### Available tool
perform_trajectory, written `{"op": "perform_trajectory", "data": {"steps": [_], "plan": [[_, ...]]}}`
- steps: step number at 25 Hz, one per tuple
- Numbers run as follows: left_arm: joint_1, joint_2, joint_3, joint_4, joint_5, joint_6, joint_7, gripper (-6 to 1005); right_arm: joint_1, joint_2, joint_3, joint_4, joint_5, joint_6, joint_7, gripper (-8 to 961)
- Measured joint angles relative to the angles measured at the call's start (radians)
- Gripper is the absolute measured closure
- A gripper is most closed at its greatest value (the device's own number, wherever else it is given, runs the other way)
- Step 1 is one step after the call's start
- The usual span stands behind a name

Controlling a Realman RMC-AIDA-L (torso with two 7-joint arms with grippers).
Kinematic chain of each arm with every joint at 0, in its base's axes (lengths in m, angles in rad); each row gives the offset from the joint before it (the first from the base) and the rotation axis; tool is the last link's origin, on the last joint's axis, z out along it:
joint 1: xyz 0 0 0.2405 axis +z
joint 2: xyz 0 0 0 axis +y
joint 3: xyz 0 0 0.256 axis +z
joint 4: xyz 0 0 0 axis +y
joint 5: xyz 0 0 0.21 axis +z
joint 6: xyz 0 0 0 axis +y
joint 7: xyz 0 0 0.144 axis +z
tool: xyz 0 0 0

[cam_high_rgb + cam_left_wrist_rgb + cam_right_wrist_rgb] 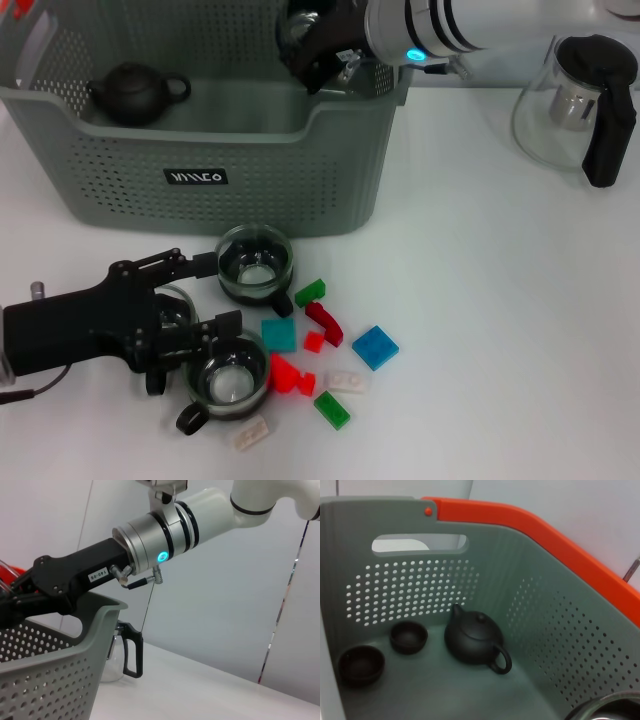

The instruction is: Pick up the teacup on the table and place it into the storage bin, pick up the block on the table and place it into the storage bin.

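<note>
Perforated grey-green plastic storage bin [330, 150] is entered by the right gripper [315, 50], jaws hidden; left gripper [195, 305] jaws spread beside a glass teacup [228, 378].

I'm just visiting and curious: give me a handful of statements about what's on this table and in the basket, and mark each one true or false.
1. A dark teapot sits inside the storage bin. True.
2. Two small dark cups sit in the bin near the teapot. True.
3. The right gripper is down among the blocks on the table. False: it is up over the bin's rim.
4. The glass pitcher stands inside the bin. False: it stands on the table beside it.
5. The left gripper is low on the table by the glass cups. True.
</note>
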Motion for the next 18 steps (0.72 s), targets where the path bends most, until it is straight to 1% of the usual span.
{"op": "perform_trajectory", "data": {"steps": [18], "plan": [[0.002, -0.001, 0.000, 0.000, 0.000, -0.002, 0.002, 158, -0.007, 0.001, 0.001, 0.003, 0.000, -0.008, 0.007, 887]]}}
